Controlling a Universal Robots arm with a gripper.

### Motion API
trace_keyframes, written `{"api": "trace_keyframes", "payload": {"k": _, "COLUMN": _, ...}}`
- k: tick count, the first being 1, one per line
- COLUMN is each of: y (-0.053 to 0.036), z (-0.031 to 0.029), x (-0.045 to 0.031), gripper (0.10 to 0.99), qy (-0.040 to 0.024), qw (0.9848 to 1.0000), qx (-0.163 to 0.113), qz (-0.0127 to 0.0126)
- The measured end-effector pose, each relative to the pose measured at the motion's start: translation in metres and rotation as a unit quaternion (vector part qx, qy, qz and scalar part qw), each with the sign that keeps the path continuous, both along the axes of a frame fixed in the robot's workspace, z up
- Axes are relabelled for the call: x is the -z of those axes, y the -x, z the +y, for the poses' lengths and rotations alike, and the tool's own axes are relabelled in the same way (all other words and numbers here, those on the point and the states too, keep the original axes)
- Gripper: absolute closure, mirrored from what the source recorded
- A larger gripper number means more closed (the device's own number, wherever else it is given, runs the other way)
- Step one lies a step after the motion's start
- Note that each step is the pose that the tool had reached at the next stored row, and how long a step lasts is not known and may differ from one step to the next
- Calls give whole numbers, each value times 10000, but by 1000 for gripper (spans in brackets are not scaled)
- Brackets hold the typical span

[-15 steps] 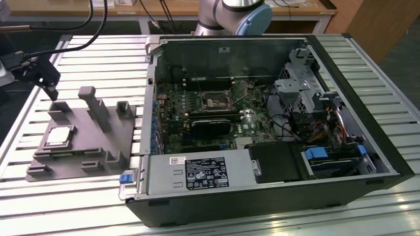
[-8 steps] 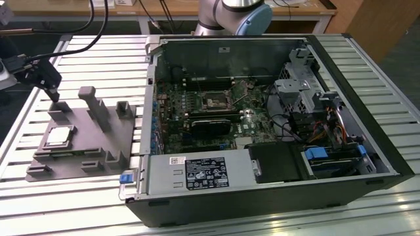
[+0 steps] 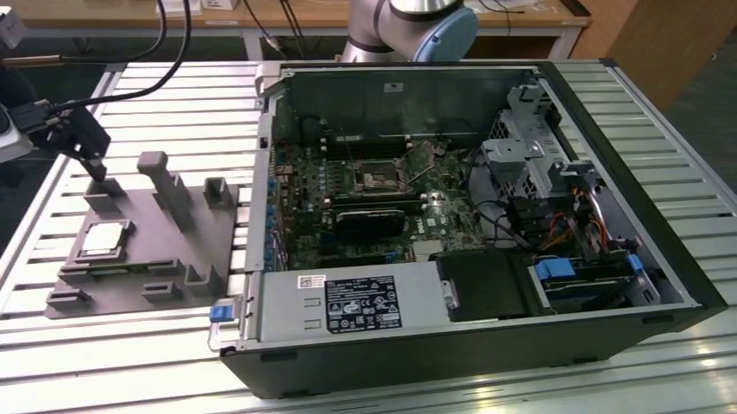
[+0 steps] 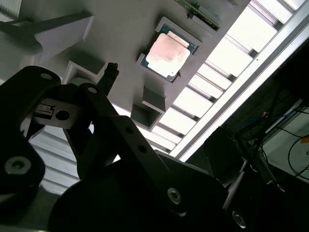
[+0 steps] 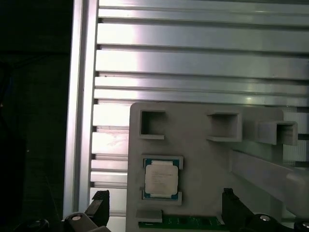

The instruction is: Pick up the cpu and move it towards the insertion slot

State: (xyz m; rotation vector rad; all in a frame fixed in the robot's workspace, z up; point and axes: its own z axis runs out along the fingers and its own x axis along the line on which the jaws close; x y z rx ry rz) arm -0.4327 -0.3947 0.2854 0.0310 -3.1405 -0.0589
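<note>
On the grey fixture, in a shallow square recess, the cpu lay flat with its silvery top up. Low walls framed it, probably to keep it located for a straight lift. Above the fixture hung the gripper, holding nothing. In the first wrist view its fingertips stood wide apart, one to each side of the cpu, clear of it. A green card filled a neighbouring recess of the fixture. Well apart from the fixture, inside the open computer case, the insertion slot sat unoccupied on the board.
</note>
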Motion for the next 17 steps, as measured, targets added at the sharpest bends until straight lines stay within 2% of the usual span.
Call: {"api": "trace_keyframes", "payload": {"k": 17, "y": 2, "z": 0, "x": 71, "gripper": 98, "qy": 0, "qw": 10000, "qx": 0, "qz": 0}}
